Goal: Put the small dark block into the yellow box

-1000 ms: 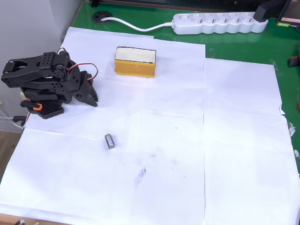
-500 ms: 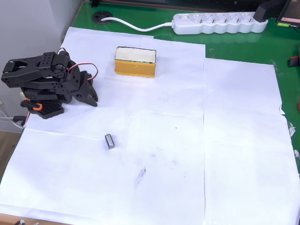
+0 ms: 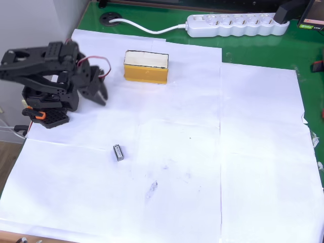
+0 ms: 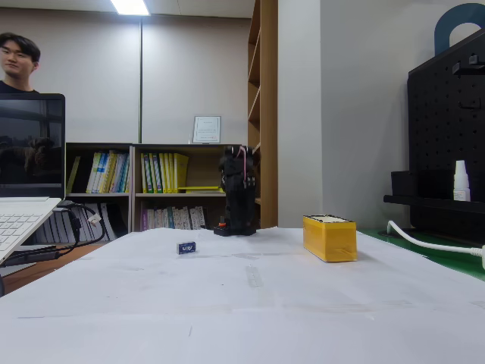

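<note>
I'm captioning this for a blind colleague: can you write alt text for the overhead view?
A black robot arm at left holds its gripper above white paper, between the yellow box and the small dark block, touching neither. A white power strip lies on the green table edge.

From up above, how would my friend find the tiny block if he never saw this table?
Look at the white paper covering the table, then find the black robot arm at its left edge in the overhead view. Just below and right of it, alone on bare paper, lies the small dark block. It is grey and far smaller than the yellow box higher up.
</note>
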Robot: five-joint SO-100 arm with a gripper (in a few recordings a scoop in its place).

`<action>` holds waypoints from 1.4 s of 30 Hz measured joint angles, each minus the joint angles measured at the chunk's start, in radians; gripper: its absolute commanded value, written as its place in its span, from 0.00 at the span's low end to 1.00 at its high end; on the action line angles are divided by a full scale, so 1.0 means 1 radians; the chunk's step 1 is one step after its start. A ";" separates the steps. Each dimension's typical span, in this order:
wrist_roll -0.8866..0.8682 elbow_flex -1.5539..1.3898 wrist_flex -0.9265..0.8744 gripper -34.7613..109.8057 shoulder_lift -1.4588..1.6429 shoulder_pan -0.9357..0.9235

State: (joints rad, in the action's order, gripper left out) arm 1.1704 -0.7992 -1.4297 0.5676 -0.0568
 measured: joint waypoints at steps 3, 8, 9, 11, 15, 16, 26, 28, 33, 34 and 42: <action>-0.061 -0.195 -0.069 0.33 0.199 -0.089; -0.115 -0.397 -0.083 0.37 0.453 -0.229; -0.118 -0.430 -0.083 0.37 0.495 -0.253; -0.118 -0.499 -0.083 0.37 0.580 -0.298; -0.123 -0.612 -0.095 0.42 0.726 -0.365; -0.123 -0.632 -0.098 0.42 0.750 -0.376; -0.023 -0.695 -0.132 0.42 0.888 -0.546; -0.009 -0.701 -0.126 0.42 0.911 -0.569; 0.005 -0.761 -0.100 0.42 1.014 -0.601; 0.005 -0.772 -0.089 0.42 1.031 -0.595; 0.000 -0.784 -0.058 0.39 1.109 -0.618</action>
State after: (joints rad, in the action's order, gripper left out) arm 1.1704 -1.5831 -1.4880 1.6766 -0.6750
